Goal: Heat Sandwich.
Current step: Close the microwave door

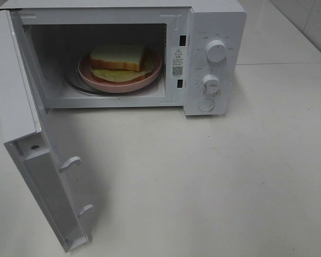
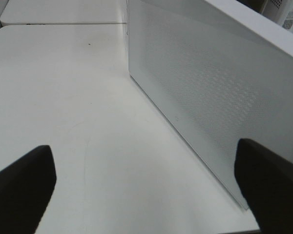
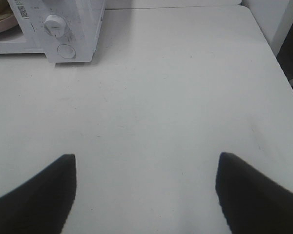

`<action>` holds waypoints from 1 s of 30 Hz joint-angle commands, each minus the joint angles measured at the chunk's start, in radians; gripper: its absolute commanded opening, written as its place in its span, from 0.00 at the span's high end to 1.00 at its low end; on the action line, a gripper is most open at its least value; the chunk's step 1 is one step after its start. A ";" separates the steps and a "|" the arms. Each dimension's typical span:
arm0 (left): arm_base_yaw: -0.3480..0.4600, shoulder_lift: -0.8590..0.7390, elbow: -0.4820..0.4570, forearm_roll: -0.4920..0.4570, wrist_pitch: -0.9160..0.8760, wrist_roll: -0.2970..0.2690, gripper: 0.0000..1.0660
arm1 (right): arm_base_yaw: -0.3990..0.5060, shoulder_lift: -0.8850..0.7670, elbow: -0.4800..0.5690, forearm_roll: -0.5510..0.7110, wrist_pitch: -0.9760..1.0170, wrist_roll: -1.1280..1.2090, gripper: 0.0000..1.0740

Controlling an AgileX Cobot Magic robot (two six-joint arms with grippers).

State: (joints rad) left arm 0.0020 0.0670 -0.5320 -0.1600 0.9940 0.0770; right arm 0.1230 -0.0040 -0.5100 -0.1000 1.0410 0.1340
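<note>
The sandwich [image 1: 119, 57], white bread with a brown crust and pale green filling, lies on a round pink plate [image 1: 150, 76] inside the white microwave [image 1: 214, 32]. The microwave's door [image 1: 27, 123] is swung wide open to the left. Neither gripper shows in the exterior high view. In the left wrist view my left gripper [image 2: 144, 190] is open over bare table, with one finger [image 2: 271, 185] close by the outer face of the door [image 2: 210, 87]. My right gripper [image 3: 146, 195] is open and empty above the table, some way in front of the microwave's control panel [image 3: 83, 29].
The control panel carries two round knobs [image 1: 216, 51] [image 1: 211, 83] and a round button [image 1: 206, 105] below them. Two latch hooks [image 1: 69, 163] stick out of the door's inner edge. White table [image 1: 214, 182] spreads in front of and to the right of the microwave.
</note>
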 commanded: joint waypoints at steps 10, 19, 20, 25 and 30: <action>-0.005 0.218 -0.008 0.003 -0.200 -0.008 0.61 | -0.006 -0.025 0.001 0.003 -0.003 0.001 0.29; -0.005 0.388 0.017 0.047 -0.367 -0.006 1.00 | -0.006 -0.025 0.001 0.003 -0.003 0.001 0.29; -0.005 0.388 0.017 0.047 -0.367 -0.006 1.00 | -0.006 -0.025 0.001 0.003 -0.003 0.001 0.29; -0.005 0.449 0.079 0.052 -0.558 -0.006 1.00 | -0.006 -0.025 0.001 0.003 -0.003 0.001 0.29; -0.005 0.526 0.177 0.052 -0.796 -0.005 1.00 | -0.006 -0.025 0.001 0.003 -0.003 0.001 0.29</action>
State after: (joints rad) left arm 0.0020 0.5760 -0.3770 -0.1070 0.2880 0.0760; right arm 0.1230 -0.0040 -0.5100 -0.1000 1.0410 0.1340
